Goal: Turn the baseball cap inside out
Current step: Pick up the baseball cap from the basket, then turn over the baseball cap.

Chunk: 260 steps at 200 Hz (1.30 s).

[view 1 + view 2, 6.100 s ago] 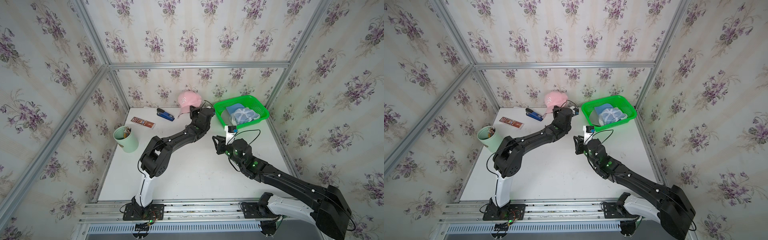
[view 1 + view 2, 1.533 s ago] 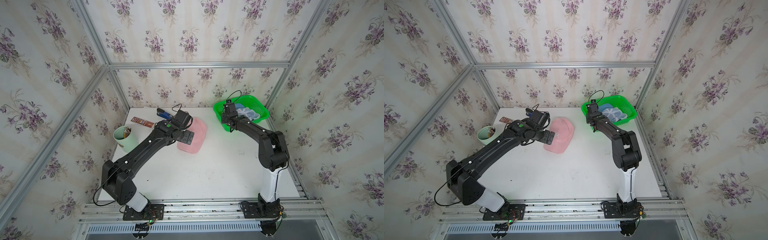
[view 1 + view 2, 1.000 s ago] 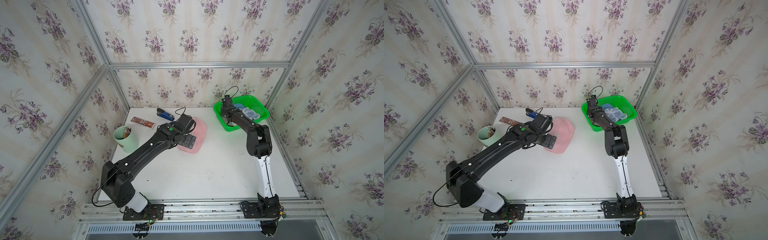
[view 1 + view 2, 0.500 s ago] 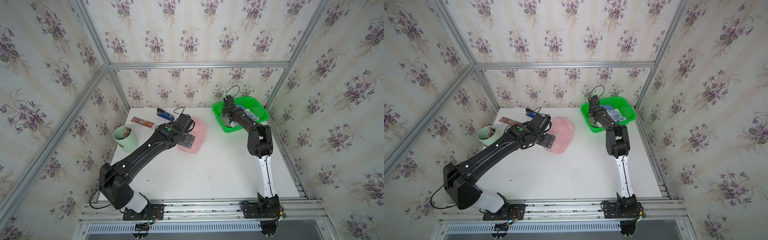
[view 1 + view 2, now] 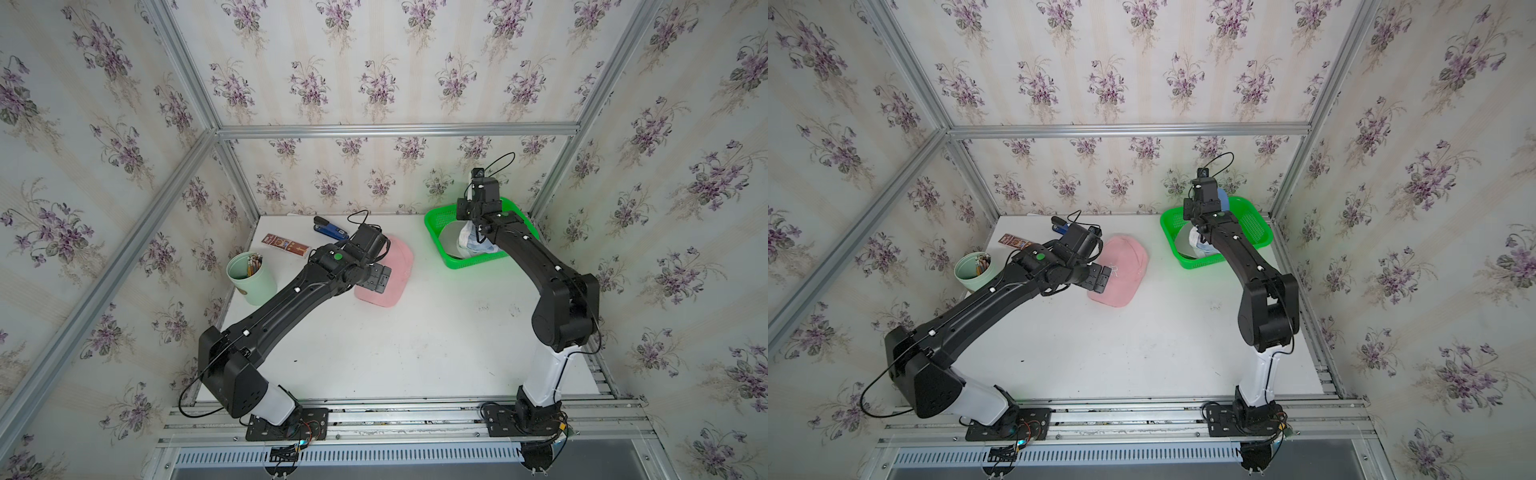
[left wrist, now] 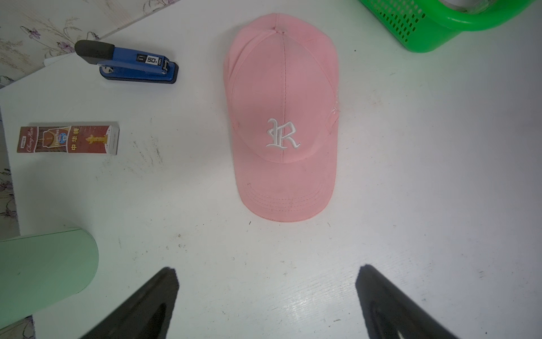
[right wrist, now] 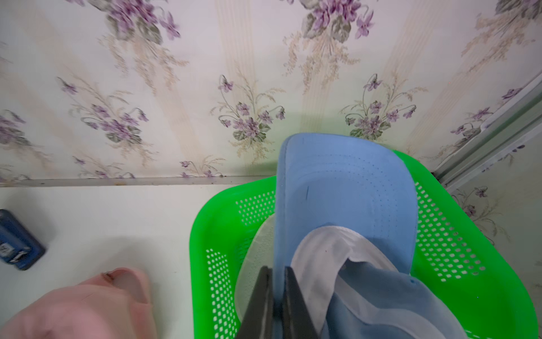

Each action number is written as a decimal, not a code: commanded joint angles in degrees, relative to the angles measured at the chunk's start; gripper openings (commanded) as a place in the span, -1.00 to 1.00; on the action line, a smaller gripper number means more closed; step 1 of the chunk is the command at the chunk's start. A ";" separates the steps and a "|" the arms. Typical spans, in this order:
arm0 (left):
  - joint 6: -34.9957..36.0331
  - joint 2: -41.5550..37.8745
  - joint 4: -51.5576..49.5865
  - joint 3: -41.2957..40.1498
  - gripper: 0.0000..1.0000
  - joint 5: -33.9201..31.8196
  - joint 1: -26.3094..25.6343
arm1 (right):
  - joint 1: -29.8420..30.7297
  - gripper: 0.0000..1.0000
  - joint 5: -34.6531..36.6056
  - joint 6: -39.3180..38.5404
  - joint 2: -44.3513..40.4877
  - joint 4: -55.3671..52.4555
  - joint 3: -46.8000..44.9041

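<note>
**Arms apart: one by the pink cap, one in the basket**

Left arm stretches from the lower left of the frame up to mid-frame in both top views. The left gripper [image 6: 267, 267] is spread wide and empty, hanging just beside the brim of the pink cap [image 6: 281, 102]. That cap lies crown-up, right side out, on the white table [image 5: 415, 332].

Right arm bends at a high elbow and reaches to the upper right. There the right gripper [image 7: 277, 273] pinches the brim edge of a blue cap [image 7: 343, 199] in the green basket [image 5: 436, 237]. The blue brim stands upright.

Stapler [image 6: 132, 64], red packet [image 6: 67, 139] and green cup [image 5: 249, 274] sit left of the pink cap, apart from it.
</note>
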 commanded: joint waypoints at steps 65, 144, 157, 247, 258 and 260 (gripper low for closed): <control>-6.60 -1.27 -1.73 5.76 0.98 9.52 6.15 | 2.33 -1.00 -32.61 -0.44 -22.16 8.14 -17.68; -12.70 -6.00 -0.44 5.67 0.98 20.89 10.48 | 14.68 -1.00 -47.80 1.26 -32.34 22.80 -40.59; -13.62 -5.71 -0.37 5.56 0.98 23.72 10.48 | 18.57 -1.00 -47.04 0.81 -31.68 24.82 -41.98; -27.71 -10.11 5.89 -4.07 1.00 30.59 14.36 | 30.37 -1.00 -29.39 -8.45 -27.73 28.32 -44.65; -28.90 -10.94 7.91 -5.52 0.97 31.15 14.80 | 31.36 -1.00 -27.88 -9.21 -27.55 28.81 -45.01; -29.12 -11.03 8.10 -5.59 0.97 31.15 14.85 | 31.56 -1.00 -27.51 -9.32 -27.52 28.95 -45.07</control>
